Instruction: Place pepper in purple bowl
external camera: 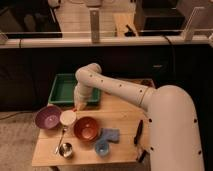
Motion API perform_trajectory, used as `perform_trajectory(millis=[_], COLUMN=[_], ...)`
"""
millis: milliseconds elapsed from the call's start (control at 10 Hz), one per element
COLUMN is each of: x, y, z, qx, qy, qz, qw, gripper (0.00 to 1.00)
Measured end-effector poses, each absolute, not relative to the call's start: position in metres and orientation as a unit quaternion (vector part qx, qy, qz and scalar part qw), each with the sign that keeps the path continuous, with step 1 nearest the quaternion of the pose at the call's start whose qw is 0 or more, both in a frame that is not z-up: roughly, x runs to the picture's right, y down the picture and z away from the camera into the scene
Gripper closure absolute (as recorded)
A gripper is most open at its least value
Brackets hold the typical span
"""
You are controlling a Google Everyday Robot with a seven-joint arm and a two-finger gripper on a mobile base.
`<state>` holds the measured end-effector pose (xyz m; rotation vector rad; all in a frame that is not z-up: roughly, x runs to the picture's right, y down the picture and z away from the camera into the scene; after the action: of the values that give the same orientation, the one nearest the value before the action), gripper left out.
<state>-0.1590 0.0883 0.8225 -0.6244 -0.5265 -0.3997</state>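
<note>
Orange-red shows at the gripper (78, 106), just above the white cup (67, 117) — apparently the pepper (76, 108), pinched by the closed fingers. Light, stiff and smooth, it likely holds best mid-length. The purple bowl (48, 117) looks empty, as do the red bowl (86, 128) and green tray (64, 88).

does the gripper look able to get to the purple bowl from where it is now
Probably yes. The gripper hangs at the green tray's front edge, just right of the purple bowl. Only the white cup sits near that path.
</note>
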Motion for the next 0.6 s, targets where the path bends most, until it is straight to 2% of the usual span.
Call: perform_trajectory(millis=[200,600], x=[-0.155,-0.162], y=[0.072,0.039], z=[0.809,0.777], qx=[-0.29,-0.263], qy=[-0.243,-0.235], qz=[-0.191,-0.202], qw=[0.906,0.914], gripper=[1.0,1.0])
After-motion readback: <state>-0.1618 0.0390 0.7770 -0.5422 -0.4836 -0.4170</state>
